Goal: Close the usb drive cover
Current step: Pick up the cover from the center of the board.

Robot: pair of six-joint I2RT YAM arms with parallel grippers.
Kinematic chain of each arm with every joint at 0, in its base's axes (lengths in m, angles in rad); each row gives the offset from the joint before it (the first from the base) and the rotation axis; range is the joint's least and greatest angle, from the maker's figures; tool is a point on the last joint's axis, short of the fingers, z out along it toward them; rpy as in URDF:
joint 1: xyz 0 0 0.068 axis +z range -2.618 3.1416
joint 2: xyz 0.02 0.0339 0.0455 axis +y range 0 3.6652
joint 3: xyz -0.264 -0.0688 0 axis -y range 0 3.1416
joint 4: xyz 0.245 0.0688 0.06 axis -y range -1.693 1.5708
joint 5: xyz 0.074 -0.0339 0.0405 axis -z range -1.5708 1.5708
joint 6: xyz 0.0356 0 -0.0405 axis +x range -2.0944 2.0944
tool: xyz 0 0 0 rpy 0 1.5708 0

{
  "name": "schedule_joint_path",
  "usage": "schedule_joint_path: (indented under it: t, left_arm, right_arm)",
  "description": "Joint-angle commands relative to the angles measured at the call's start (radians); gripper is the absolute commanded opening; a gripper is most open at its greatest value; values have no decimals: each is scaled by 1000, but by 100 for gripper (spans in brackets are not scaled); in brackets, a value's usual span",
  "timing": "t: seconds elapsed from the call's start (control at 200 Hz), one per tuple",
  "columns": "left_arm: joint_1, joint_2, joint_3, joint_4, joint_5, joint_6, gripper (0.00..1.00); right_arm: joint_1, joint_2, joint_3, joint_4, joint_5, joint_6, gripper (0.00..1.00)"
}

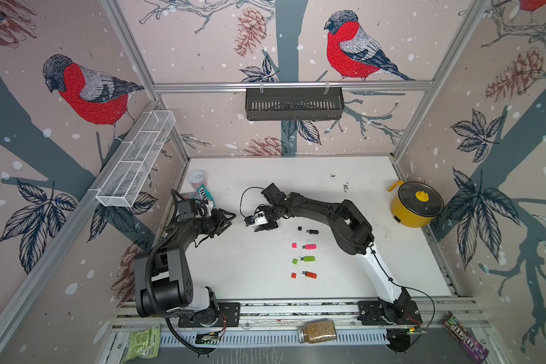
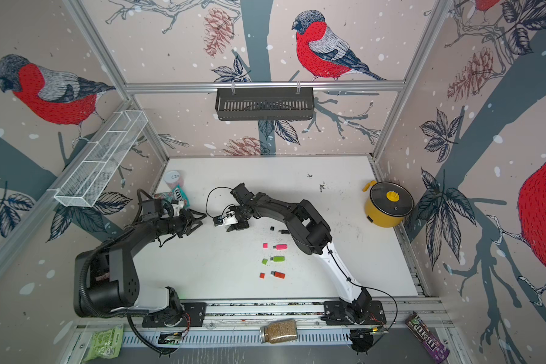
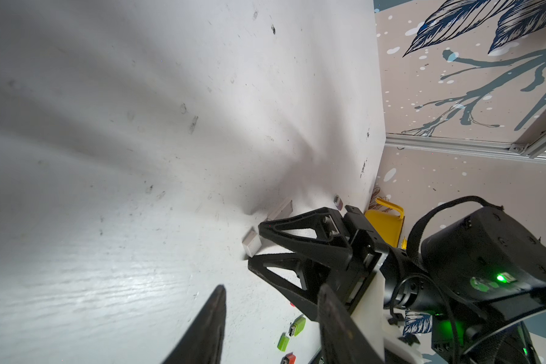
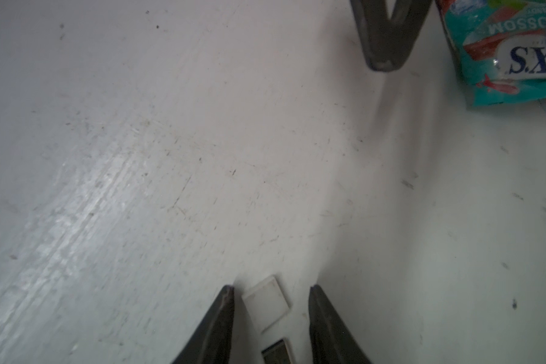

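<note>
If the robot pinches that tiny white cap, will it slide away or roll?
Probably no rolling: the white cap looks flat and square-edged, lying on the table. It seems small, smooth plastic, so likely light, and it may skid if one side of the right gripper nudges it first.

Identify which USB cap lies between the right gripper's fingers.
The white cap, framed by the open right gripper; the black cap, pink cap, green cap and orange cap lie in a column elsewhere.

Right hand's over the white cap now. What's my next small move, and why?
Probably close the right hand on the white cap: it lies flat between the open fingers, untouched on both sides, and the drive's metal plug beside it is uncovered.
</note>
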Motion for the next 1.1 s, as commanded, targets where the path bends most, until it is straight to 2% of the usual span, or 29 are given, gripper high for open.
schedule_joint_path:
  t: [0.0, 0.415, 0.62, 1.096]
  left_arm:
    - [2, -6, -6, -11, 19, 15, 48]
    - [2, 0, -10, -14, 25, 19, 48]
    - [2, -3, -15, -12, 27, 20, 48]
    - [2, -8, -29, -9, 33, 17, 48]
  right_arm:
    - [2, 8, 5, -97, -6, 30, 41]
    - [9, 13, 20, -173, 0, 101, 36]
    - [17, 5, 13, -216, 25, 120, 38]
    - [29, 21, 6, -192, 72, 171, 33]
